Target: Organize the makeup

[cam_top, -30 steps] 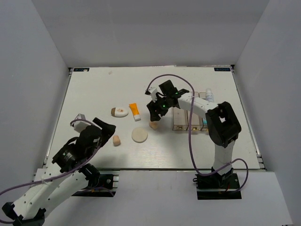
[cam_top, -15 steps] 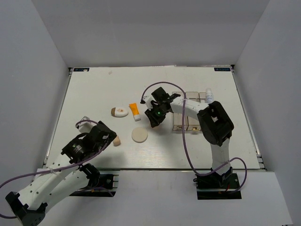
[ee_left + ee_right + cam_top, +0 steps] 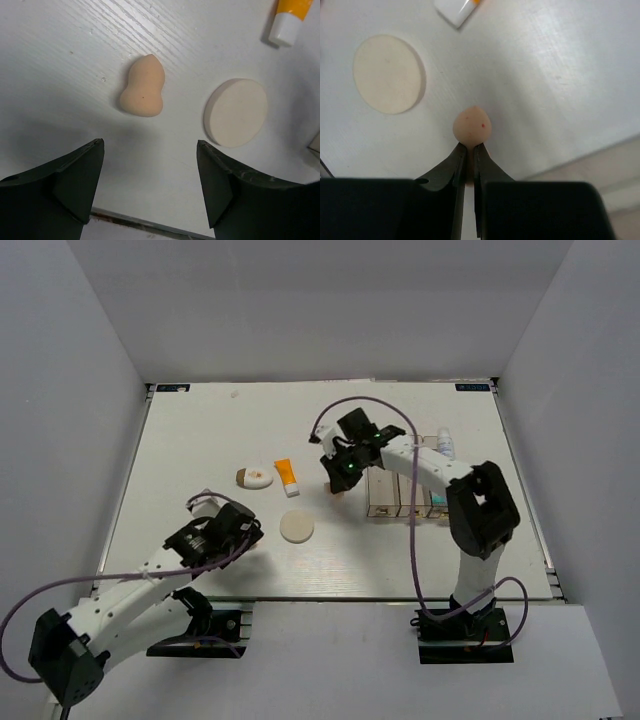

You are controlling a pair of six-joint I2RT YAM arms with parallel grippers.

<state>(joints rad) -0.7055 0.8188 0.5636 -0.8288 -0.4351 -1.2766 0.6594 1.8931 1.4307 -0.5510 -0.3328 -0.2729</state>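
Peach sponge [image 3: 142, 94] near edge of table [image 3: 60, 45]

Top external: fixed, high behind the arm bases, looked down on the whole table [image 3: 200, 430].
Left wrist: close above the table, faced down.
Right wrist: close, faced down, peach sponge [image 3: 472, 125] at centre.
All three shared the round beige puff [image 3: 296, 528].

Overhead, the left gripper [image 3: 238, 532] covers the peach egg-shaped sponge [image 3: 143, 92] beneath it; I see that one by left wrist only. The orange tube with white cap [image 3: 286, 20] runs off the top edge in both wrist views. On the second peach sponge [image 3: 472, 128], the lower end is buried between the right gripper [image 3: 469, 152] fingers. Print on the pink-white-blue bottle [image 3: 445, 444] is too small for me to read.
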